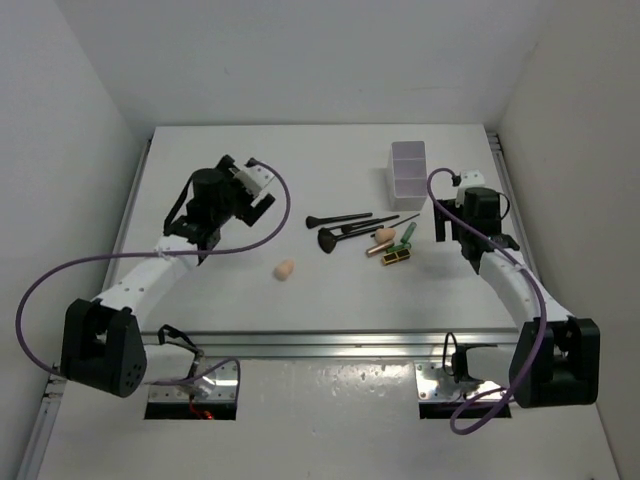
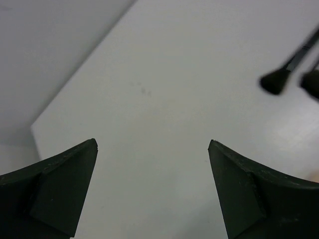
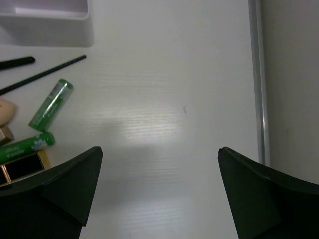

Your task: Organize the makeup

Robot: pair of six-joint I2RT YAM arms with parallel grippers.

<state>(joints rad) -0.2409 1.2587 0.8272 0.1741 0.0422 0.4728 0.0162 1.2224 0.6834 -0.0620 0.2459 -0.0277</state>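
We see a white table (image 3: 164,124) that is smooth with a soft sheen, catching a blurred patch of light. Its edge rail (image 3: 259,74) looks like bare brushed metal. The compartment box (image 3: 47,25) is translucent white plastic with smooth walls. The green tubes (image 3: 51,105) look glossy, one with a highlight along its side. The flat gold case (image 3: 22,167) shows a shiny metallic rim around a dark glossy face. The peach sponges (image 1: 285,269) look matt and foam-like to us. The brushes (image 1: 345,216) have black handles whose finish we cannot read. The fingers (image 2: 60,189) of the left gripper (image 2: 152,141) and of the right gripper (image 3: 160,148) are matt black, faintly grainy and plastic-looking.
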